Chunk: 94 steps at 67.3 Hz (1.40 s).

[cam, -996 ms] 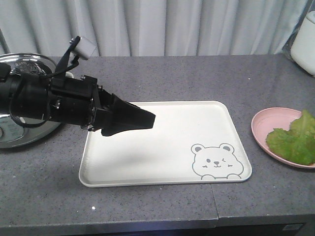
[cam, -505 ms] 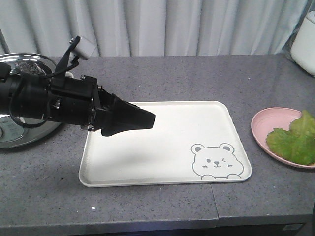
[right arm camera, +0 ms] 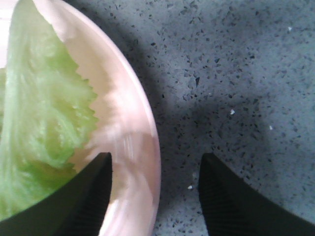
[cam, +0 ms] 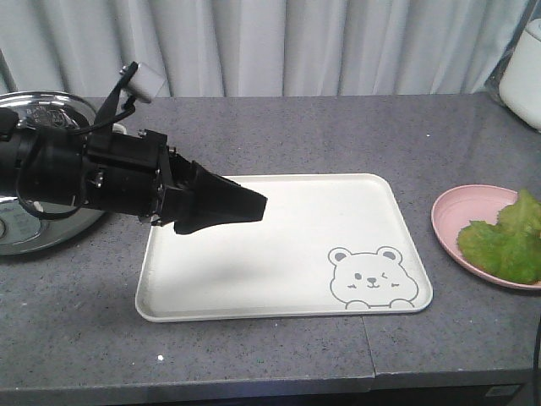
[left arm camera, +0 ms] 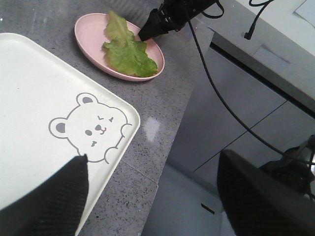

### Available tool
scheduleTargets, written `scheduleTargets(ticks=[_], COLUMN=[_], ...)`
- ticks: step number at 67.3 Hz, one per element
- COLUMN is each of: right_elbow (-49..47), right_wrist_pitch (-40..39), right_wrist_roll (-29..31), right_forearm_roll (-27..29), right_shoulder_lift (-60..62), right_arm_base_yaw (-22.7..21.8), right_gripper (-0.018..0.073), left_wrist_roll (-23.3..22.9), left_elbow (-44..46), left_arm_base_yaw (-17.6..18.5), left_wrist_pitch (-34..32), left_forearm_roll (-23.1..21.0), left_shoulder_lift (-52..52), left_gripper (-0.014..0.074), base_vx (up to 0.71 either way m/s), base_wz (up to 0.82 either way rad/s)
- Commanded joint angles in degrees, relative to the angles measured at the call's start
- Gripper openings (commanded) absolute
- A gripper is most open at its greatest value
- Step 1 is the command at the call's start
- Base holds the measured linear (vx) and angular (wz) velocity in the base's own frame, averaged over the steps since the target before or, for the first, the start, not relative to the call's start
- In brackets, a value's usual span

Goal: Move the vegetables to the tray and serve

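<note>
Our left gripper hovers with its jaws spread wide and empty, the tray beneath it. Our right gripper is parted too, straddling the rim of the pink plate. The lettuce leaf lies just beside one finger, seemingly untouched, though blur obscures this.
</note>
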State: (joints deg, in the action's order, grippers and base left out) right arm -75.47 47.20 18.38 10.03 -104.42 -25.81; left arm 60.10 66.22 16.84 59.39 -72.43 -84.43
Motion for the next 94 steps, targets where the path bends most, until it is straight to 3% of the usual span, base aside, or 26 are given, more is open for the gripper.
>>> scheduleTargets(ticks=[1, 23, 46, 60, 79, 94], right_elbow=[-1.8, -1.8, -1.8, -1.8, -1.8, -1.8], right_wrist_pitch=[-1.9, -0.3, 2.0, 2.4, 2.2, 2.2], right_wrist_roll=[0.5, 1.1, 1.6, 2.0, 2.0, 3.5], right_forearm_roll=[0.2, 0.2, 0.8, 0.8, 1.4, 6.6], right_shoulder_lift=[2.0, 2.0, 1.1, 1.1, 4.5, 10.2], right_arm_base_yaw=[-0.4, -0.4, -0.3, -0.3, -0.3, -0.3], right_gripper=[0.0342, 0.014, 0.0111, -0.0014, -0.0008, -0.0007], left_wrist_roll=[0.1, 0.1, 0.1, 0.1, 0.1, 0.1], left_elbow=[1.6, 1.6, 1.6, 1.6, 1.6, 1.6], left_arm_base_yaw=[0.1, 0.1, 0.1, 0.1, 0.1, 0.1], left_wrist_pitch=[0.1, 0.1, 0.1, 0.1, 0.1, 0.1], left_forearm_roll=[-4.2, -4.2, -4.2, -4.2, -4.2, -4.2], left_shoulder_lift=[2.1, 2.1, 2.1, 2.1, 2.1, 2.1], left_gripper=[0.0535, 0.0535, 0.0535, 0.0535, 0.0535, 0.0535], base_vx=[0.0, 0.0, 0.0, 0.0, 0.0, 0.0], base_wz=[0.0, 0.0, 0.0, 0.0, 0.0, 0.0])
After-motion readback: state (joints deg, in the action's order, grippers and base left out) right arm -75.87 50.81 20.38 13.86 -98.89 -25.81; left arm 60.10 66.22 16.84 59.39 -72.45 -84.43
